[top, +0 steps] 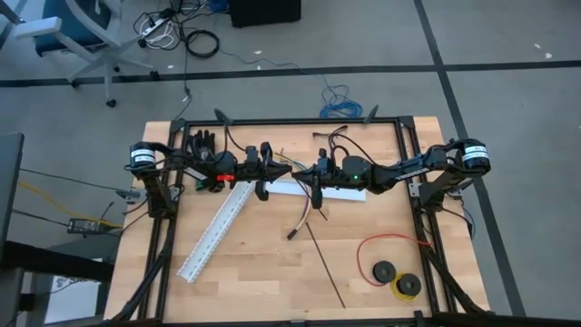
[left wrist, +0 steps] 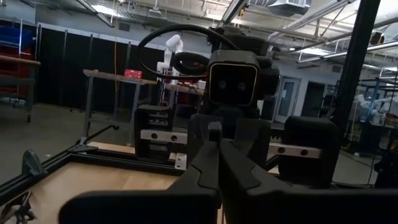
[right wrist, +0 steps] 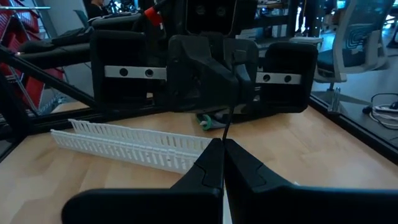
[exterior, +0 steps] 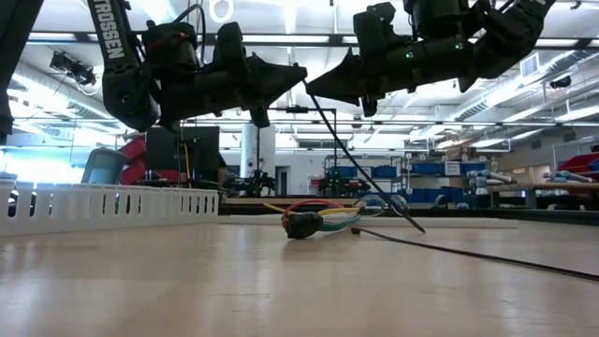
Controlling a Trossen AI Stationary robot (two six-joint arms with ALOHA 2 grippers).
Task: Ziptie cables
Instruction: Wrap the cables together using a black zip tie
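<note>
The cables [exterior: 323,217], thin coloured wires ending in a small dark plug [exterior: 299,226], lie on the table [top: 263,272] under the arms, with the plug [top: 292,234] toward the near edge. My left gripper [exterior: 298,73] and right gripper [exterior: 314,89] meet tip to tip high above them, both shut. A thin black ziptie [exterior: 365,159] slants from that meeting point down to the table. A second thin black strip [top: 325,263] lies flat, running toward the near edge. My left gripper comes level from the table's left and is shut at the ziptie's upper end [right wrist: 231,107]. The fingers themselves hide the exact spot. The strip leaves it downward. My right gripper pinches the ziptie near its upper end [right wrist: 224,134] between its two fingertips, coming level from the table's right. The strip hangs slanting below, and its lower end [exterior: 417,227] reaches the table.
One white slotted channel [top: 216,232] lies diagonally at the left, a plain flat white strip [top: 340,191] under the right arm. A red wire loop [top: 386,245] with two black spools [top: 385,271] sits near the right front. A black frame [top: 300,121] borders the table.
</note>
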